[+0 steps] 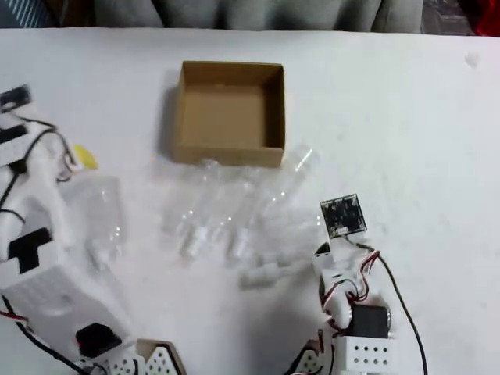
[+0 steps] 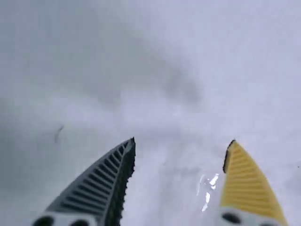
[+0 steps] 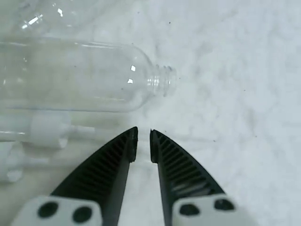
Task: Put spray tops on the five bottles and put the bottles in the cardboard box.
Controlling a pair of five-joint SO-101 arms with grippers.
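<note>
- The table [image 1: 414, 125] runs wide rightward past the cardboard box [image 1: 226, 155].
- The box sits open-topped, with clear bottles [image 1: 223, 205] lying just before it.
- White spray tops [image 1: 262, 275] lie beside them.
- The left gripper [image 2: 181, 146]: jaws wide, empty.
- The right gripper [image 3: 143, 136]: jaws nearly meeting, empty, near one bottle's open neck.

cardboard box [image 1: 226, 154]: open, upright | clear bottles [image 1: 234, 199]: lying flat just before box | white spray tops [image 1: 259, 275]: loose beside them

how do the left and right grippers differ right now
The left gripper stands wide open; the right gripper is almost shut. The left has one grey and one yellow finger; the right's are both black. The left points at the table; the right at a capless bottle. Both hold nothing.
</note>
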